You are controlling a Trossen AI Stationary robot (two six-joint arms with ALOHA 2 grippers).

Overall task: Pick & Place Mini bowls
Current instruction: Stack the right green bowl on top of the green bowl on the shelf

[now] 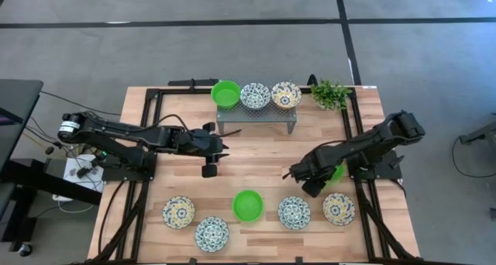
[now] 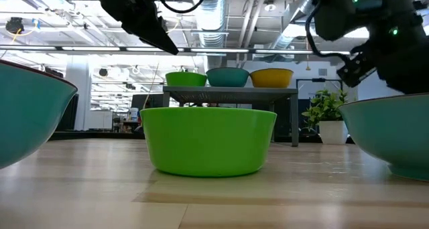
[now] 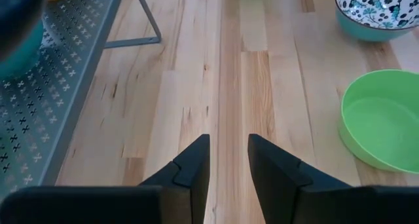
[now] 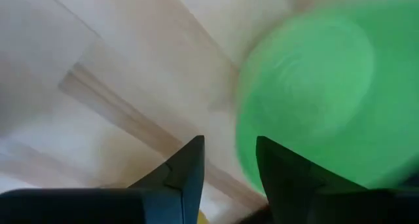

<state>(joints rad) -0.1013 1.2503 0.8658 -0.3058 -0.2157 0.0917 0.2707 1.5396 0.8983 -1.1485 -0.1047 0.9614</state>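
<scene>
Three mini bowls, green (image 1: 225, 93), blue-patterned (image 1: 255, 95) and yellow-patterned (image 1: 286, 94), sit on the grey rack (image 1: 256, 118) at the far side. Five more rest in a near row, among them a green one (image 1: 248, 206). Another green bowl (image 1: 338, 172) sits on the table at the right, partly under my right gripper (image 4: 229, 158). That gripper points down with its fingers open astride the bowl's rim. My left gripper (image 3: 229, 158) hangs open over bare wood in front of the rack, holding nothing. My right gripper comes from above at the green bowl's rim (image 4: 243, 152). One finger (image 4: 288, 178) stands over the bowl's inside and the other outside it. Whether either finger touches the rim I cannot tell. The bowl sits on the table.
A small leafy plant (image 1: 331, 94) stands right of the rack. In the near row are a yellow-patterned bowl (image 1: 178, 211), a blue one (image 1: 211, 234), a second blue one (image 1: 294, 212) and a second yellow one (image 1: 339, 209). Bare wood lies between the two grippers.
</scene>
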